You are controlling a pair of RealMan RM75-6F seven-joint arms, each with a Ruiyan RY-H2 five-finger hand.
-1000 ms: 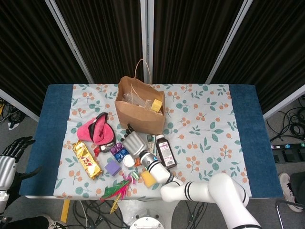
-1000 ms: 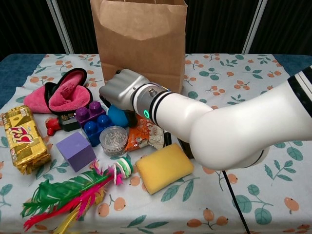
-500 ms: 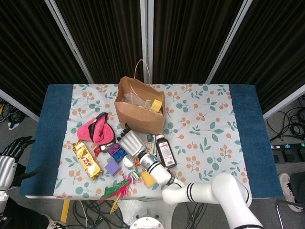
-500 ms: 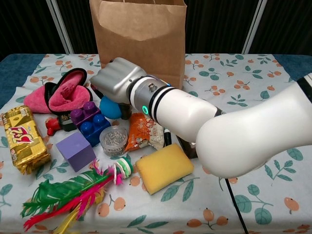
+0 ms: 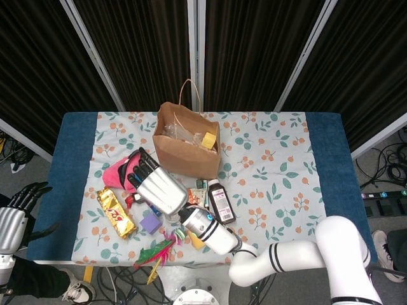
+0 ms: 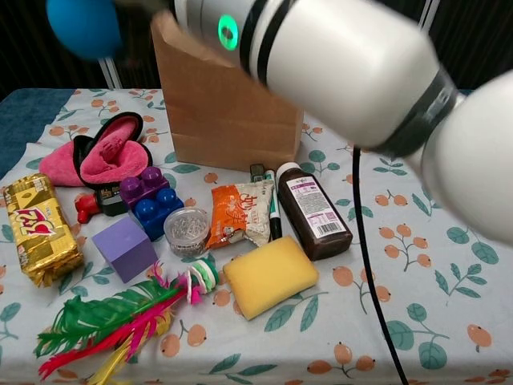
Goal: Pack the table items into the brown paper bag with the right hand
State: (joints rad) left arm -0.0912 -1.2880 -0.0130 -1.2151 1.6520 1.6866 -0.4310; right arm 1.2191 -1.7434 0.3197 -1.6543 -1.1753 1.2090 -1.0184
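Right robot hand (image 5: 154,184): raised above the tabletop (image 5: 286,171), left of the bag (image 5: 188,147), fingers closed round a blue ball (image 6: 83,24); the ball shows only in the chest view, high at the left, clear of everything below.

Left robot hand (image 5: 14,213): off the tabletop's left edge, raised, fingers apart, holding nothing.

Bag: brown paper, upright, mouth open, near the tabletop's far edge at centre; a yellow block (image 5: 208,140) and clear wrapping inside.

Front-left cluster:
- pink slipper (image 6: 103,151), just left of the bag
- gold bar (image 6: 36,227), nearest the left edge
- purple and blue bricks (image 6: 151,200)
- purple cube (image 6: 124,247)
- clear tub (image 6: 186,230) of pins, touching the snack packet (image 6: 239,212)
- dark bottle (image 6: 315,210), lying flat, beside a pen (image 6: 273,215)
- yellow sponge (image 6: 269,275)
- feathers (image 6: 108,323), at the front edge

Open room: right half of the tabletop bare, floral cloth only; blue border strip at each end.
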